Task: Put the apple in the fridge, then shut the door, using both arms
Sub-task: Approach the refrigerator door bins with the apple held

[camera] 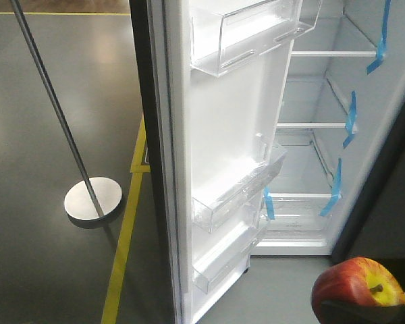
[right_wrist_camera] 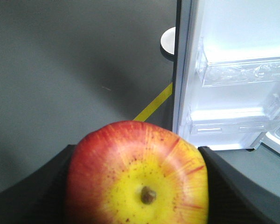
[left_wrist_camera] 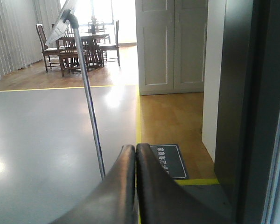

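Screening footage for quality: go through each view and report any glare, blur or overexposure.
Front-facing view: the door liner washes out white, and the apple is soft. Left wrist view: the window is blown out, with glare on the grey floor; the fingers are blurred. Right wrist view: the apple is fairly sharp, the door bins overexposed.

My right end effector (right_wrist_camera: pixel 137 198) clamps the apple (right_wrist_camera: pixel 137 172) between its two black fingers (right_wrist_camera: pixel 32 198). The stem dimple and yellow patch face the wrist view, with red streaked skin around them. The apple sits outside the fridge (camera: pixel 391 94), low and in front of its open compartment, which is white inside with clear shelves and blue tape strips. The door (camera: pixel 229 135) stands wide open, its white liner carrying clear bins. My left end effector (left_wrist_camera: pixel 135 156) has its black fingers pressed together, holding nothing, near the door's dark outer side
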Robot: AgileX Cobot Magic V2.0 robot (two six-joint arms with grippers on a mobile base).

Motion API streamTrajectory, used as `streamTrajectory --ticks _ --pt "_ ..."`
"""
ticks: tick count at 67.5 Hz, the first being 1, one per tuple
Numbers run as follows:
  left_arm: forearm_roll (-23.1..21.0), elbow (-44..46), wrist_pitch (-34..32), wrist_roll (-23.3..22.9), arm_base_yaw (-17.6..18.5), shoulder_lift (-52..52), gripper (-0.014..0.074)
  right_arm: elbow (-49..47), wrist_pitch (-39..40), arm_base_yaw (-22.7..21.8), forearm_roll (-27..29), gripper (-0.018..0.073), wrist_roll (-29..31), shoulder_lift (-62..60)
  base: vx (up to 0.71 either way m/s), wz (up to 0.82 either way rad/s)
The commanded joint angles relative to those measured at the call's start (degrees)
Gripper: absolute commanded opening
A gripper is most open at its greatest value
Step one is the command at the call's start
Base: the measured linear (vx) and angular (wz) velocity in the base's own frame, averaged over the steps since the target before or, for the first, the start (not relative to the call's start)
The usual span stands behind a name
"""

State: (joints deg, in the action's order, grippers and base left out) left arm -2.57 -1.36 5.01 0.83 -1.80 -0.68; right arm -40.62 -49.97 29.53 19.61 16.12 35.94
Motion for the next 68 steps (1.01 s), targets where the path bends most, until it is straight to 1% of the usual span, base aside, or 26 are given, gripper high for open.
streamTrajectory --ticks 1,68 --pt "-0.59 -0.69 -4.51 -0.39 0.37 -0.78 -0.0006 -1.5 3.75 0.07 1.1 0.0359 0.55 0.0 0.1 -0.01" --pt "-0.59 -0.69 -4.51 -0.39 0.37 -0.78 -0.0006 -1.5 3.75 0.07 1.1 0.0359 0.55 0.0 0.09 -0.02"
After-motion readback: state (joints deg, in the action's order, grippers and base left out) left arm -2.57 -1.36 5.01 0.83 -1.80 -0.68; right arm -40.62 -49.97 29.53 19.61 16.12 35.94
